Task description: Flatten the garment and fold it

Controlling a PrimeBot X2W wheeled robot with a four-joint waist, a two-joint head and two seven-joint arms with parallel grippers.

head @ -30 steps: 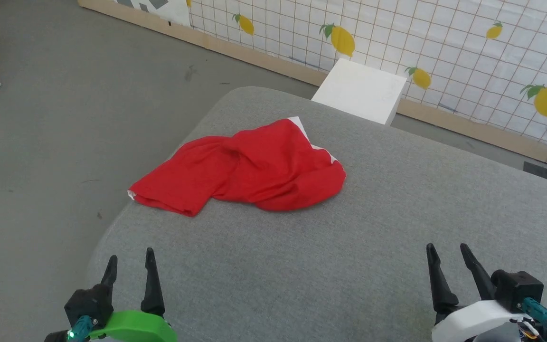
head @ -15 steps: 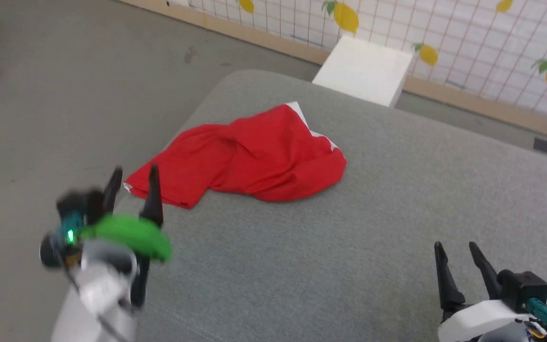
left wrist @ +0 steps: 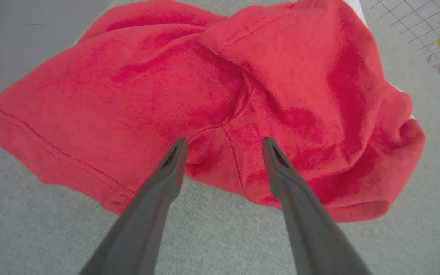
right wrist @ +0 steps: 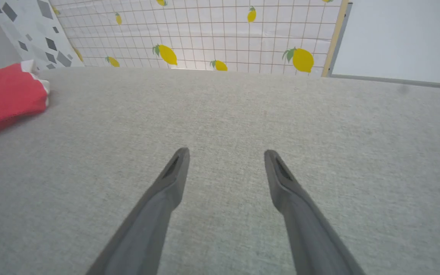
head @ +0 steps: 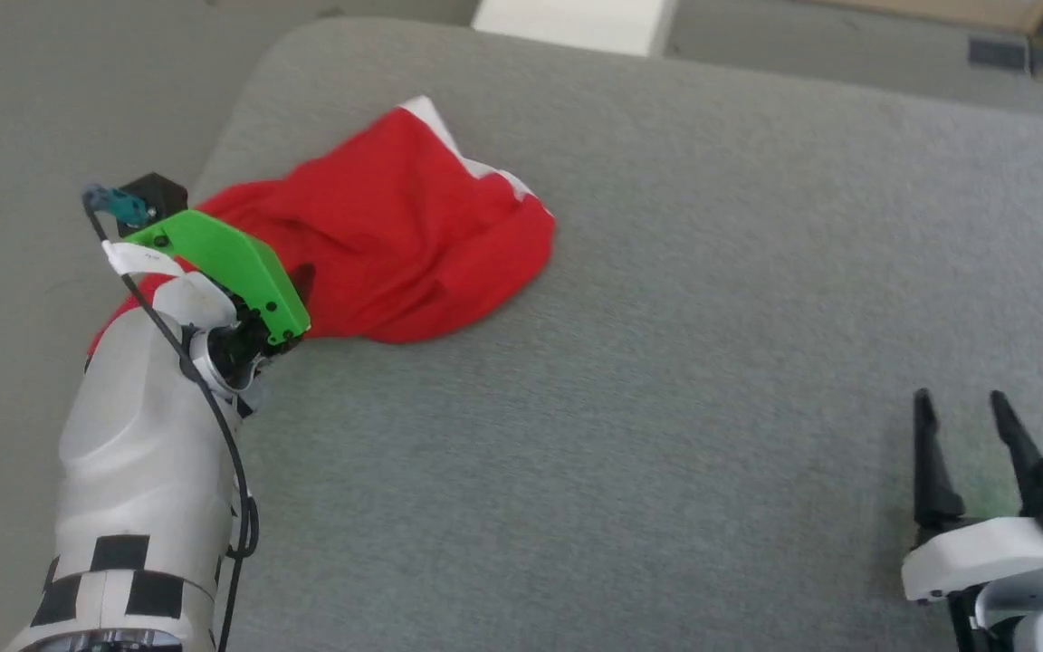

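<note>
Grey, coarsely woven upholstery covers the round-cornered surface (head: 684, 344), and beyond it stands a white grid-lined wall panel (right wrist: 212, 30) printed with yellow lemons. The left gripper (left wrist: 222, 142), carried on a glossy green plastic mount (head: 232, 263), has its two long, dark, tapered fingers spread apart above the near edge of the garment (left wrist: 243, 76). I cannot tell whether the tips touch the cloth. This bright red, soft knit piece lies crumpled in rounded folds directly ahead of those fingers. A stitched hem runs off to their left, a seam lies between the tips, and white trim peeks out on the far side. The right gripper (head: 960, 398) hangs over bare upholstery, its fingers likewise parted and holding nothing, with the garment well apart, off to its left.
</note>
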